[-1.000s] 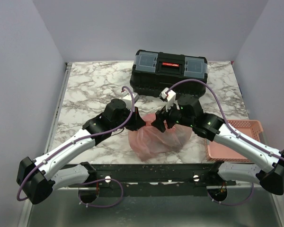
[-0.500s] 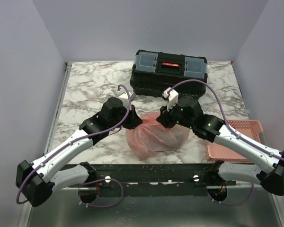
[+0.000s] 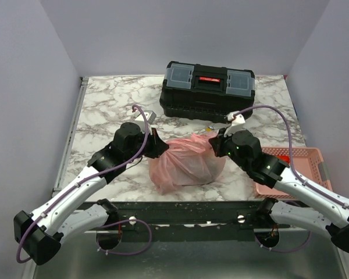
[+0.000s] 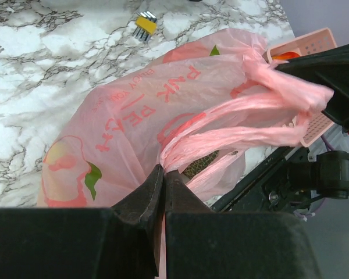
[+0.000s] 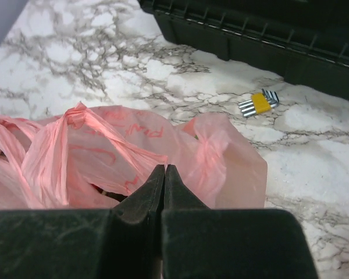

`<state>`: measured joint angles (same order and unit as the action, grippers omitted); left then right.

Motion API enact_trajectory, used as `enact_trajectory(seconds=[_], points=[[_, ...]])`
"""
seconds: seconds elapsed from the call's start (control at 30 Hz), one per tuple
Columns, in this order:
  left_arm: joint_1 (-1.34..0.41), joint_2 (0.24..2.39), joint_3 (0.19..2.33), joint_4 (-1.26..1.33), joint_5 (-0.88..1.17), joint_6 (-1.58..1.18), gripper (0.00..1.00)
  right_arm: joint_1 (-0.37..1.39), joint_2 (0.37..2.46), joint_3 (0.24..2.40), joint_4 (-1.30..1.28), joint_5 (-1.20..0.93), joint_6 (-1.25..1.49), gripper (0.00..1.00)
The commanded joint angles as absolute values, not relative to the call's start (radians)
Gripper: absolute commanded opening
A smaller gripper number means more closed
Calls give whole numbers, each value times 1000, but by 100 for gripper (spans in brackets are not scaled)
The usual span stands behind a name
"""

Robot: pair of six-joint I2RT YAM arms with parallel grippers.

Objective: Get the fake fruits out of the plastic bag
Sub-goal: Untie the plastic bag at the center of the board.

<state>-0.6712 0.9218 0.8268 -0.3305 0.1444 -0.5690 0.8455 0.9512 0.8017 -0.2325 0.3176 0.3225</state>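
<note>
At the centre of the top view, my left claw (image 3: 163, 148) and right claw (image 3: 215, 145) each clamp a handle of the bag (image 3: 183, 164). I judge this a middle step; next, I open my left claw.

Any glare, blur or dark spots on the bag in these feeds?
Top view: even light, bag sharp, no glare. Left wrist: bag print readable; left fingers a dark, featureless mass. Right wrist: bag sharp, right fingers equally dark.

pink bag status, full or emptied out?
Not emptied: the plastic bag bulges, and a dark item shows inside its mouth. The left gripper and right gripper pinch its handles.
</note>
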Motion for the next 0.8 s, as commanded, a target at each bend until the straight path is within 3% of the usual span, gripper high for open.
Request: enact_trajectory(seconds=[0.0, 0.13, 0.3, 0.37, 0.7, 0.73, 0.77], points=[[-653, 904, 803, -286, 159, -576, 0, 848, 866, 722, -142, 475, 494, 1], [-648, 907, 802, -248, 250, -548, 3, 848, 854, 708, -132, 462, 544, 1], [-648, 926, 864, -283, 323, -468, 37, 848, 840, 693, -111, 442, 566, 1], [-648, 960, 920, -341, 347, -421, 46, 848, 836, 689, -108, 444, 575, 1], [-758, 1180, 1251, -662, 344, -118, 65, 848, 825, 698, -117, 438, 570, 1], [-772, 1207, 1279, -685, 341, -95, 73, 848, 825, 702, -119, 436, 569, 1], [-786, 1231, 1304, -708, 344, -75, 74, 848, 824, 705, -122, 434, 568, 1]])
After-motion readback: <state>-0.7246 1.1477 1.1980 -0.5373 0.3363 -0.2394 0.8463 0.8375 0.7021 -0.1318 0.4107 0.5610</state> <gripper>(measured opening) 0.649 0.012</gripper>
